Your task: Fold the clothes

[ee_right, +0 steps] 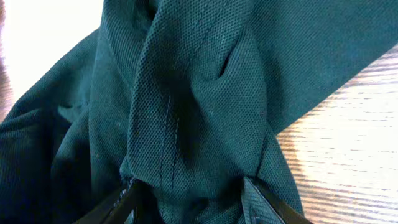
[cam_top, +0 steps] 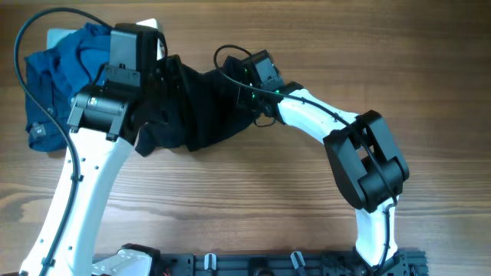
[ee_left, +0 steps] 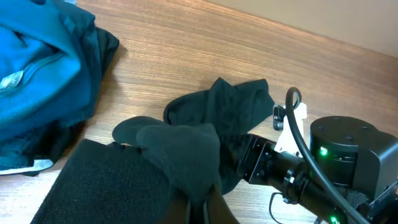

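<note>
A dark green garment [cam_top: 201, 111] lies bunched on the wooden table between my two grippers. My left gripper [cam_top: 163, 80] holds its left part; in the left wrist view the fingers [ee_left: 200, 210] are shut together with the dark cloth [ee_left: 180, 155] draped over them. My right gripper [cam_top: 245, 88] is at the garment's right edge. In the right wrist view its fingers [ee_right: 189, 199] are closing around a thick gathered fold of the garment [ee_right: 199, 93]. The garment's lower part rests on the table.
A pile of blue clothes [cam_top: 65, 73] lies at the far left on something white [cam_top: 55, 35]; it also shows in the left wrist view [ee_left: 37, 74]. The right arm's wrist [ee_left: 339, 158] is close to the left gripper. Bare wood lies in front.
</note>
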